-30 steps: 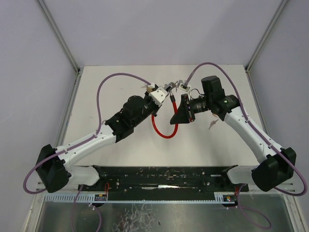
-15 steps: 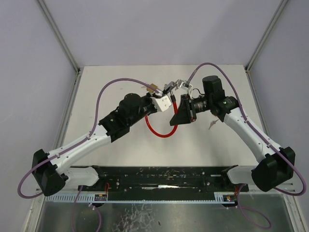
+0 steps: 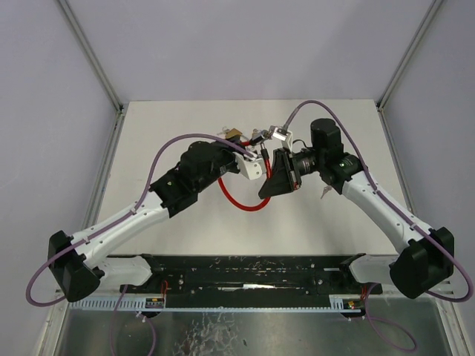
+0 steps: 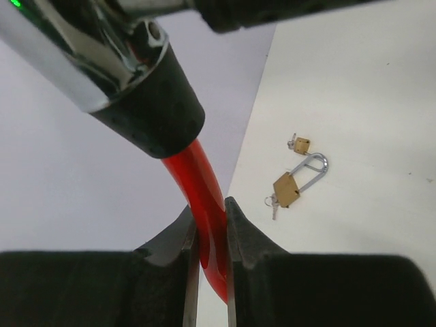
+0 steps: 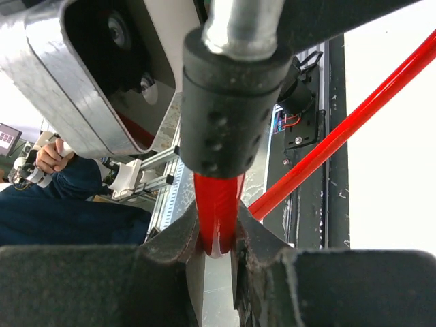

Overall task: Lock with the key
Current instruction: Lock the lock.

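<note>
Left hand (image 4: 210,216): clenched on the red cable lock (image 4: 194,174), with the cable pinched between both fingers and a black collar (image 4: 153,112) just above them.

Right hand (image 5: 218,231): clenched on the same cable, just below a black end sleeve (image 5: 225,102).

A long-shackle brass padlock (image 4: 287,189) and a smaller padlock (image 4: 302,144) lie on the tabletop (image 4: 368,102), well beyond the left hand.

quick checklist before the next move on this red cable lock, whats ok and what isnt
1. Left pincer shut on the red cable: ok.
2. Right pincer shut on the cable below the black end sleeve: ok.
3. Cable ends joined: cannot tell.
4. Small metal piece on the table, maybe the key, in hand: not ok.
5. Large padlock and small padlock apart from the cable: ok.
</note>
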Controlling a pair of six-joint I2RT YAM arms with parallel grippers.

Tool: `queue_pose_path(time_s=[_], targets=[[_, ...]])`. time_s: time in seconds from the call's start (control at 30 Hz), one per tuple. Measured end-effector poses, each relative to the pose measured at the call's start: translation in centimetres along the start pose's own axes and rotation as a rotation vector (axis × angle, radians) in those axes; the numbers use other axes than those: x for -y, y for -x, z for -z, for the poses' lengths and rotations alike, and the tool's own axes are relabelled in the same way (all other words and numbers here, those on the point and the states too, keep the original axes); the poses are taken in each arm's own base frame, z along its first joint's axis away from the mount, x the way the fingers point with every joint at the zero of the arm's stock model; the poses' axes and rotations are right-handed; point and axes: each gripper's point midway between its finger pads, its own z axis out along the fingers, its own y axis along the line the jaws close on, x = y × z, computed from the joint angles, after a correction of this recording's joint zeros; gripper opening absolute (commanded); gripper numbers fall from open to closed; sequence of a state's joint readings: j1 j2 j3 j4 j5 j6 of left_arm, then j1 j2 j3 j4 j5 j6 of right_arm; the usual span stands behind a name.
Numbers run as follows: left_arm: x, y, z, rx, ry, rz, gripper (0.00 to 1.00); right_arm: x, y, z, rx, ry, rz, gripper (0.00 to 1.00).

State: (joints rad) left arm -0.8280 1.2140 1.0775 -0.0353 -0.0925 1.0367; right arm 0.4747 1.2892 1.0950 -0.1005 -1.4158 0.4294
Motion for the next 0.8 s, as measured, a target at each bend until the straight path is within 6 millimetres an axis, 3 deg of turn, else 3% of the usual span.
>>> queue_pose_path(time_s=[0.33, 0.63, 0.8], targets=[[-2.1, 0.7, 0.6, 0.06, 0.035, -0.123, 0.0, 0.5, 1.2, 2.0, 0.058, -0.047, 0.004, 0.0], [-2.3, 1.7, 0.3, 0.095, 0.002, -0.188, 0.0, 0.0, 1.5, 1.7, 0.035, -0.028, 0.029, 0.0], [-3.3, 2.2, 0.0, 0.095, 0.004, -0.187, 0.0, 0.3, 2.5, 1.9, 0.026, -0.114, 0.103, 0.0]])
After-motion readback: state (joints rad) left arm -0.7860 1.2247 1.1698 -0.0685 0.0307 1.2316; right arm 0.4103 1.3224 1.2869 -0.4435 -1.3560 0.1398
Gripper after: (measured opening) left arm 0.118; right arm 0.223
